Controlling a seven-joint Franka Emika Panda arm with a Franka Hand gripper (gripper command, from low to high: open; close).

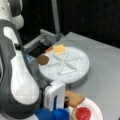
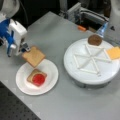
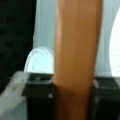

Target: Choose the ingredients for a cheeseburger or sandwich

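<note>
My claw [image 2: 25, 48] is clamped on a tan-brown toast square [image 2: 33, 56]; in the wrist view that toast [image 3: 77, 57] stands edge-on between my two dark fingers [image 3: 37, 100], filling the gap between them. In a front view the slice hangs tilted from the claw, its lower corner over the far rim of the round white plate [image 2: 51, 66], above it and not yet lying on anything as far as I can tell.

Just below and in front of the held slice, on the plate, sits the sandwich so far [image 2: 37, 78]: another toast square with a red tomato disc [image 2: 38, 79] on top. In a front view the tomato [image 1: 83, 113] shows beside my claw [image 1: 65, 100] at the bottom edge, with the plate's rim [image 1: 98, 110] curving round it. I see no green lettuce anywhere; it may lie hidden under the tomato, I cannot say.

Well away from the claw, across the grey bench [image 2: 50, 32], stands the white round tray with raised dividers [image 2: 75, 72]. The dark brown patty disc [image 2: 94, 39] and the yellow cheese square [image 2: 114, 52] lie there untouched, each at the rim, outside the wedges.

My judgement: base and tomato are placed, the top slice is in hand over the plate, and patty and cheese have been left out.
</note>
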